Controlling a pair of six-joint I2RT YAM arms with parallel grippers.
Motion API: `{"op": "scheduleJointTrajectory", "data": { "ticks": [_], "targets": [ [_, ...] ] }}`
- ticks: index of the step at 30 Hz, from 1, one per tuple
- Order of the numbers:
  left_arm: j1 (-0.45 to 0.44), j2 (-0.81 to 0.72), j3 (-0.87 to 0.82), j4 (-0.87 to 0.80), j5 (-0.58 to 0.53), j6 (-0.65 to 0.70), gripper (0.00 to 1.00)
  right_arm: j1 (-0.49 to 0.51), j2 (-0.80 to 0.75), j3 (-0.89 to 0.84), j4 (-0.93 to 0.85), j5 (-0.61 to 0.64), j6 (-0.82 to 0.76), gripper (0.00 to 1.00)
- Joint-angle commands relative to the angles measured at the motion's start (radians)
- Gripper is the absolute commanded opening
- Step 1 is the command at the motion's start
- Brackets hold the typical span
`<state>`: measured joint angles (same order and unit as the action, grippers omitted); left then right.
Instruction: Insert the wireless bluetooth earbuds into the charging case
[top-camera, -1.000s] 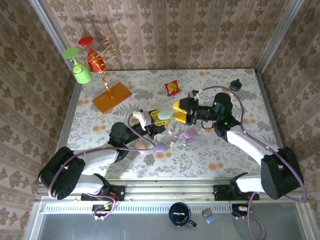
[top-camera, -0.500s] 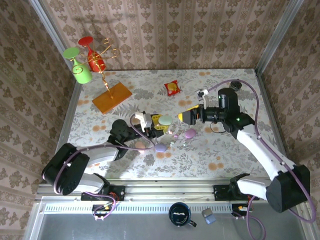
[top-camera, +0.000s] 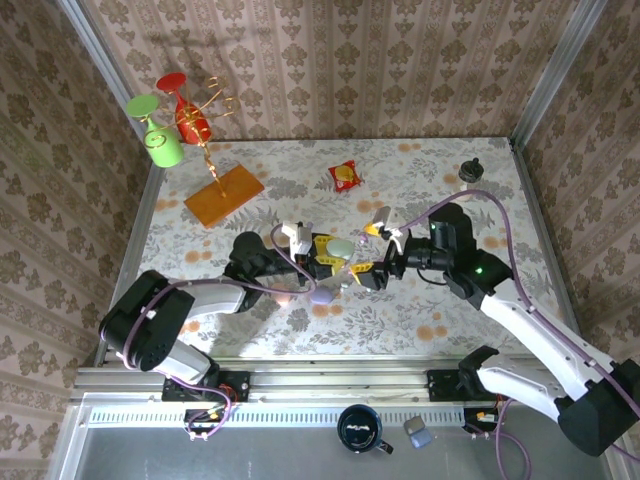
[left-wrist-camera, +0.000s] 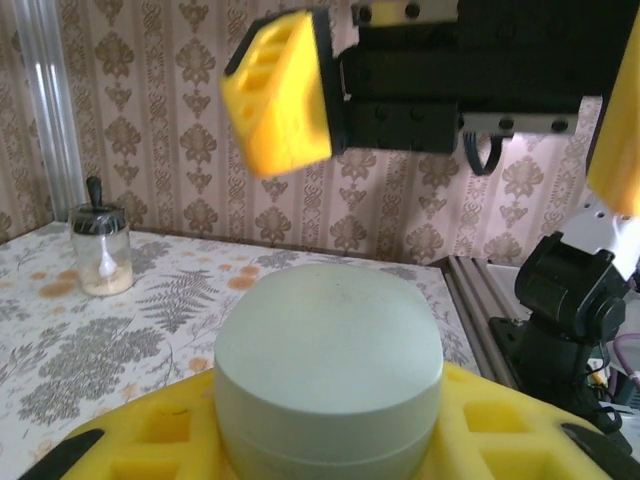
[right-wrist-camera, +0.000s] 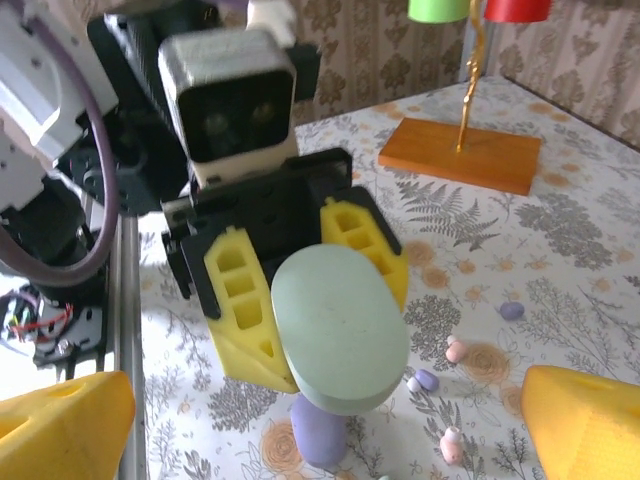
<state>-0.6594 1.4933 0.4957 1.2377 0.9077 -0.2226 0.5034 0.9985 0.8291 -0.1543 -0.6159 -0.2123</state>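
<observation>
Fingers (right-wrist-camera: 62, 425) of the right gripper (top-camera: 368, 251) stand wide apart with nothing between them. Their yellow pads face the green case (right-wrist-camera: 340, 330) but stop short of it.

The left gripper (top-camera: 335, 250) clamps that case. Its own yellow fingers press on two opposite flanks and hold it off the table (right-wrist-camera: 620, 190), with the broad face turned toward the right arm. I judge it is offered this way so the free gripper can work on the lid. The lid looks shut: the left wrist view shows only a thin seam round the body.

Under the green case lies a purple case (right-wrist-camera: 318, 432), partly hidden behind the green one. The earbuds (right-wrist-camera: 455, 350) are in neither gripper. A few pinkish and purple bits lie loose on the table, just beside and below the green case, and none touches it.

Well beyond the green case stand a wooden base (right-wrist-camera: 465, 155) and, off to its other side, a small jar (left-wrist-camera: 100, 250).

The inside of the green case cannot be seen, so whether any earbud already sits there is unknown. From above, the earbuds are too small to count.
</observation>
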Motion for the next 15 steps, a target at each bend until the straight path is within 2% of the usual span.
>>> {"op": "scheduleJointTrajectory", "data": {
  "ticks": [1, 6, 12, 15],
  "targets": [
    [0.0, -0.008, 0.003, 0.051, 0.039, -0.003, 0.36, 0.019, 0.047, 0.012, 0.027, 0.064, -0.078, 1.0],
    [-0.003, -0.031, 0.001, 0.051, 0.046, -0.02, 0.36, 0.03, 0.089, 0.038, 0.045, 0.101, -0.056, 1.0],
    [-0.006, -0.027, -0.008, 0.051, 0.045, 0.008, 0.36, 0.025, 0.081, 0.032, 0.143, 0.218, 0.068, 0.99],
    [-0.002, -0.02, -0.005, 0.051, 0.048, 0.015, 0.36, 0.018, 0.089, 0.046, 0.141, 0.223, 0.096, 0.98]
  ]
}}
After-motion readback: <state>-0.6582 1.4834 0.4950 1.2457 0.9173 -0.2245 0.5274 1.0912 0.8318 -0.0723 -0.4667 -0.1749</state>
